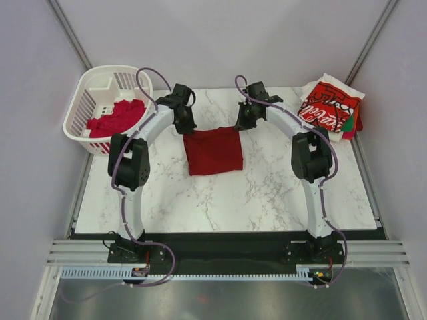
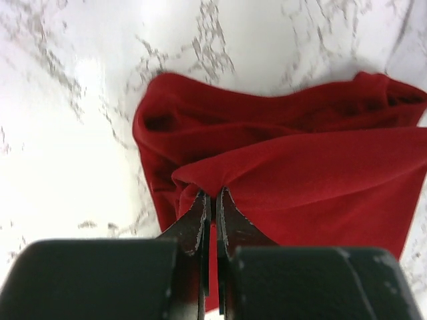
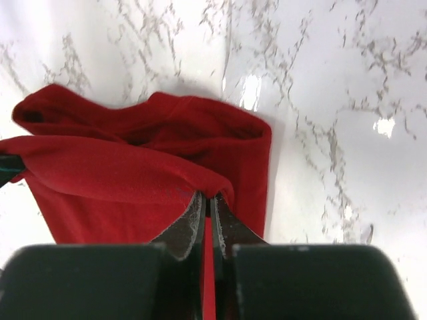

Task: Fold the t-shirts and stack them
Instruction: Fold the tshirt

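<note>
A plain dark red t-shirt point(image 1: 213, 152) lies half folded on the middle of the marble table. My left gripper point(image 1: 185, 128) is shut on its far left corner point(image 2: 200, 175) and holds it lifted. My right gripper point(image 1: 239, 124) is shut on its far right corner point(image 3: 220, 183), also lifted. The raised edge hangs between the two grippers above the lower layer point(image 2: 347, 200). A stack of folded t-shirts point(image 1: 331, 107), with the red Coca-Cola one on top and green and white below, sits at the far right corner. More red t-shirts point(image 1: 117, 117) lie crumpled in the basket.
A white slotted plastic basket point(image 1: 93, 93) stands at the table's far left corner. Bare marble table point(image 1: 267, 193) lies in front of the shirt. White walls close in on both sides.
</note>
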Available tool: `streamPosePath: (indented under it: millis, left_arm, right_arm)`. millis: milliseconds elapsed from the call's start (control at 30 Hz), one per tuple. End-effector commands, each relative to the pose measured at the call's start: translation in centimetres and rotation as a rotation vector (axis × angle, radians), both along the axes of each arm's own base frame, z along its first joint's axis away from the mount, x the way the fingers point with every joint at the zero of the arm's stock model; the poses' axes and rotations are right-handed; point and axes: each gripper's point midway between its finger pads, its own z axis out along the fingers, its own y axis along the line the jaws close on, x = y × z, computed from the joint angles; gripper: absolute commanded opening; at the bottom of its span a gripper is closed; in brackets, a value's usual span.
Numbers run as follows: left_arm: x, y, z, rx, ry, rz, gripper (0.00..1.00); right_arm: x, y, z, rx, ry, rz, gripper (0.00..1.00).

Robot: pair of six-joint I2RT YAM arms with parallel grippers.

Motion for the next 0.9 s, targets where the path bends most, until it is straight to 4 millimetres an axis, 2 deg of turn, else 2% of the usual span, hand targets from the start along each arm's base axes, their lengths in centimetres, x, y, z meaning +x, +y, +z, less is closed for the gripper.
streamPosePath:
  millis: [0, 67, 100, 167, 200, 233, 267, 333, 367, 400, 467, 500, 567, 600, 633, 667, 700, 733, 767, 800, 833, 867]
  left_arm:
    - [2.5, 1.4, -0.7, 0.047, -0.024, -0.017, 0.02]
    - [3.2, 1.7, -1.1, 0.043, -0.022, -0.013, 0.02]
    - [3.4, 1.8, -2.0, 0.046, -0.008, -0.011, 0.02]
    - [4.0, 2.5, -2.2, 0.042, -0.008, 0.004, 0.04]
    - [4.2, 2.6, -2.4, 0.037, -0.006, -0.002, 0.09]
    - [4.6, 2.7, -2.2, 0.022, -0.010, -0.007, 0.22]
    - [4.7, 2.6, -2.0, 0.011, -0.013, -0.020, 0.55]
    - [5.0, 2.5, -0.3, 0.006, -0.050, -0.043, 0.80]
    - [5.2, 2.6, 0.5, 0.007, -0.068, -0.043, 0.94]
    - [5.3, 2.7, 1.3, 0.010, -0.086, -0.049, 0.96]
    - [5.4, 2.7, 4.1, 0.008, -0.141, -0.052, 1.00]
    - [5.4, 2.9, 5.1, 0.013, -0.158, -0.048, 1.00]
    - [4.8, 3.1, 7.8, 0.005, -0.202, -0.040, 1.00]
    - [4.5, 2.9, 8.6, -0.010, -0.211, -0.040, 0.98]
    - [3.9, 2.7, 8.8, -0.015, -0.208, -0.044, 0.96]
    - [3.3, 2.7, 10.1, -0.023, -0.229, -0.042, 0.95]
    - [2.9, 2.3, 10.4, -0.033, -0.230, -0.045, 0.94]
    - [2.1, 1.7, 10.1, -0.043, -0.215, -0.057, 0.93]
    - [1.7, 1.3, 10.2, -0.063, -0.213, -0.070, 0.90]
    - [1.4, 0.7, 10.1, -0.080, -0.206, -0.087, 0.87]
    - [0.9, -0.2, 9.5, -0.097, -0.187, -0.114, 0.85]
    - [0.8, -0.5, 9.1, -0.104, -0.177, -0.126, 0.80]
  right_arm:
    - [2.1, 0.1, 0.3, 0.018, -0.026, -0.020, 0.10]
    - [2.6, -0.1, -0.1, 0.027, -0.020, -0.028, 0.22]
    - [3.0, -0.1, -0.3, 0.033, -0.017, -0.033, 0.30]
    - [3.7, -0.4, 0.0, 0.041, -0.027, -0.042, 0.58]
    - [4.2, -0.4, 0.6, 0.048, -0.042, -0.047, 0.64]
    - [4.5, -0.9, 1.1, 0.050, -0.046, -0.056, 0.70]
    - [4.8, -1.2, 1.8, 0.050, -0.060, -0.063, 0.71]
    - [5.1, -1.7, 4.5, 0.046, -0.117, -0.074, 0.73]
    - [5.0, -2.0, 5.4, 0.038, -0.136, -0.075, 0.73]
    - [4.5, -2.4, 7.1, 0.034, -0.161, -0.079, 0.74]
    - [3.8, -3.1, 8.5, 0.010, -0.189, -0.085, 0.73]
    - [2.7, -3.4, 9.8, 0.013, -0.203, -0.083, 0.73]
    - [1.3, -3.4, 10.6, 0.031, -0.210, -0.065, 0.73]
    - [-0.6, -3.3, 10.9, 0.049, -0.199, -0.047, 0.71]
    - [-1.3, -2.5, 11.4, 0.081, -0.219, -0.021, 0.69]
    - [-3.2, -2.1, 9.6, 0.097, -0.166, -0.002, 0.63]
    - [-4.3, -0.8, 11.3, 0.170, -0.193, 0.054, 0.58]
    - [-5.7, 0.4, 11.0, 0.196, -0.177, 0.097, 0.45]
    - [-6.8, 1.2, 10.7, 0.224, -0.159, 0.135, 0.38]
    - [-8.6, 1.9, 9.5, 0.256, -0.110, 0.182, 0.32]
    - [-9.3, 2.5, 8.9, 0.267, -0.101, 0.206, 0.22]
    - [-10.3, 2.3, 7.1, 0.259, -0.059, 0.208, 0.19]
